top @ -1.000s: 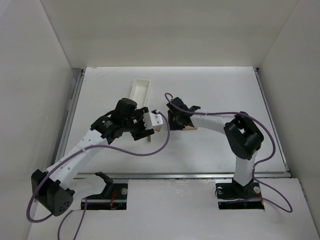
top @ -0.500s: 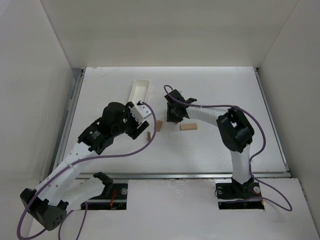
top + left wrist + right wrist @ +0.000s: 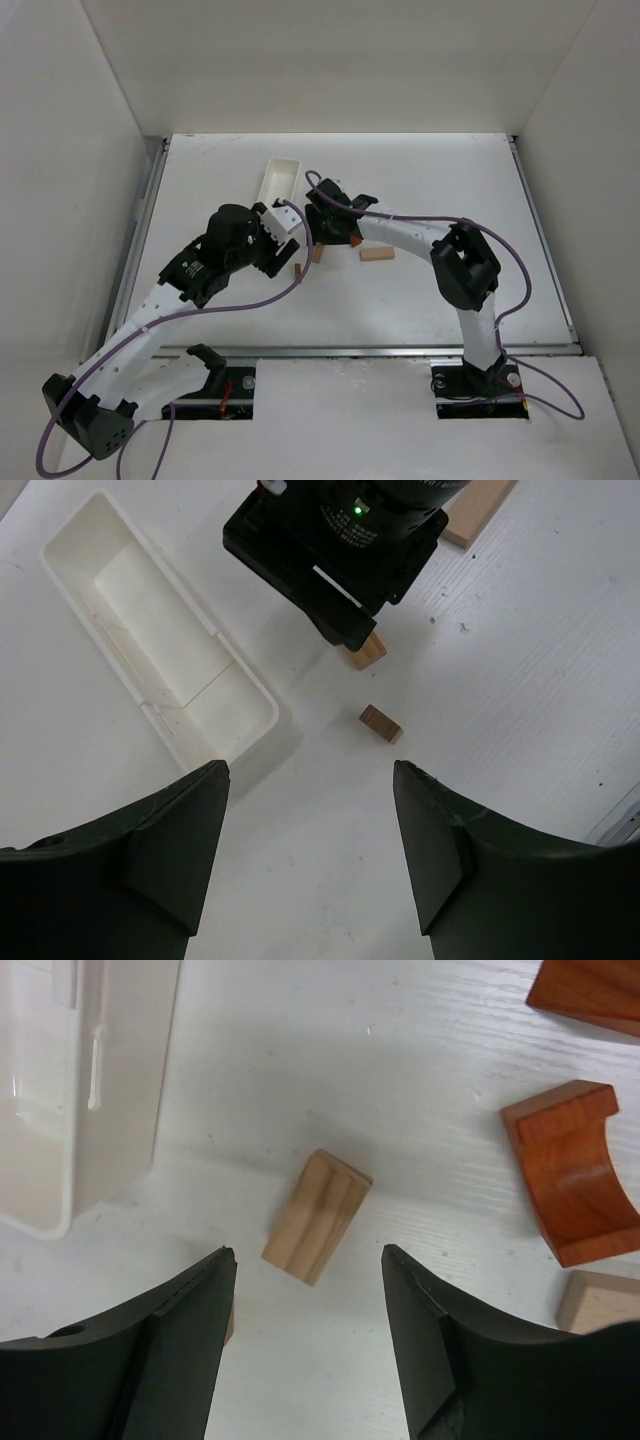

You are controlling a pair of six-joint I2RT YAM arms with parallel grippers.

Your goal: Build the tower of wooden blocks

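Nothing is stacked yet: the tower's pieces lie loose on the white table. Nearest the arm bases, the left gripper (image 3: 308, 780) hangs with its fingers spread and empty, and a small block (image 3: 380, 723) rests on the table ahead of it.

Beyond it, the right gripper (image 3: 307, 1253) is the closer tool for the next pick. Its fingers stand apart, holding nothing, directly above a tan block (image 3: 317, 1216) lying flat between them. The block's long axis runs diagonally, skewed to the line between the two fingers, so we judge a small wrist turn would square the grip. The block is pale wood with grain lines along its length.

To its right sit a red arch piece (image 3: 575, 1185), hollow side up, and what seems to be a second red piece (image 3: 590, 990), cut off at the edge of the view. Farthest away lies the white tray (image 3: 130, 590).
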